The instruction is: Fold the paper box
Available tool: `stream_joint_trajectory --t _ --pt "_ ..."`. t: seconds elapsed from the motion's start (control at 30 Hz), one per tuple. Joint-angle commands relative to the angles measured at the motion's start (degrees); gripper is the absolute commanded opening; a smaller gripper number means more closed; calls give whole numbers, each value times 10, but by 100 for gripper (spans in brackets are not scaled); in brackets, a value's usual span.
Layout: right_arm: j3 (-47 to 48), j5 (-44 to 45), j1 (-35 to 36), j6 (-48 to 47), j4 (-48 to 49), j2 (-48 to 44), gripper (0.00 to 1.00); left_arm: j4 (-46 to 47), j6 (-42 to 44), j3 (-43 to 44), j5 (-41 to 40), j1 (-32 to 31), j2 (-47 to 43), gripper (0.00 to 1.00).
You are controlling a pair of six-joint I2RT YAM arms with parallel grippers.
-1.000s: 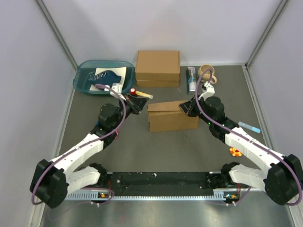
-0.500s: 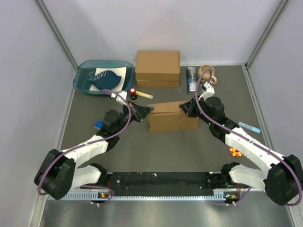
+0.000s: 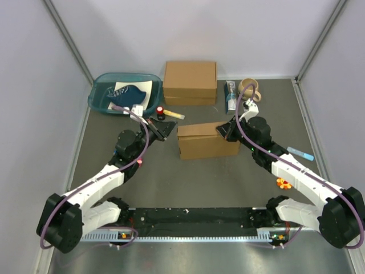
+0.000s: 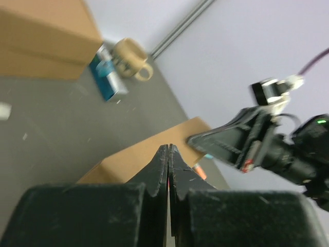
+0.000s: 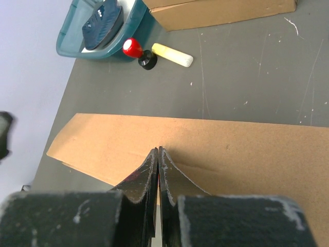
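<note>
Sitting on the table (image 3: 188, 182), the paper box (image 3: 208, 145) has the right claw (image 3: 219, 130), pressed together, over its right top edge and the left claw (image 3: 170, 128), also pressed together, just beside its left end.

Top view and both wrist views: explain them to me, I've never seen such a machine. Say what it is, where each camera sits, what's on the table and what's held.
This is a robot with a left arm and a right arm, bolted to the near edge of a grey table. The wide picture comes from a camera above and behind them. The other two come from cameras on the wrists. On the table stand the paper box in the middle, a second box at the back, a teal tray, a mug, a carton and a few small bits. The left fingers are shut, near the paper box's left end. The right fingers are shut over its top. Neither pair holds anything.
</note>
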Motion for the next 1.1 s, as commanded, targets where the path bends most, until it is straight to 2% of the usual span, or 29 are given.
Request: stream_joint_trajectory --t 0.0,0.37,0.6,0.8,0.93,1.03,1.07 --pt "-20 -5 -3 -17 -94 26 0 -18 -24 -44 -39 2 25 0" --pt "-20 -6 -3 -15 -90 32 0 -39 -11 -27 3 -9 38 0" --pt "-18 -4 -3 -16 -93 30 0 -141 50 -25 -91 -6 -56 0" --pt "-19 -7 -3 -15 -93 31 0 -186 65 -27 -102 -3 -88 0" --pt "-18 -9 -4 -15 -92 32 0 -168 59 -30 -72 -1 -75 0" --pt "-18 -9 -3 -16 -93 32 0 -128 42 -28 -5 -1 -41 0" --pt "-18 -9 -3 -15 -93 32 0 -111 37 -26 41 -2 -31 0"
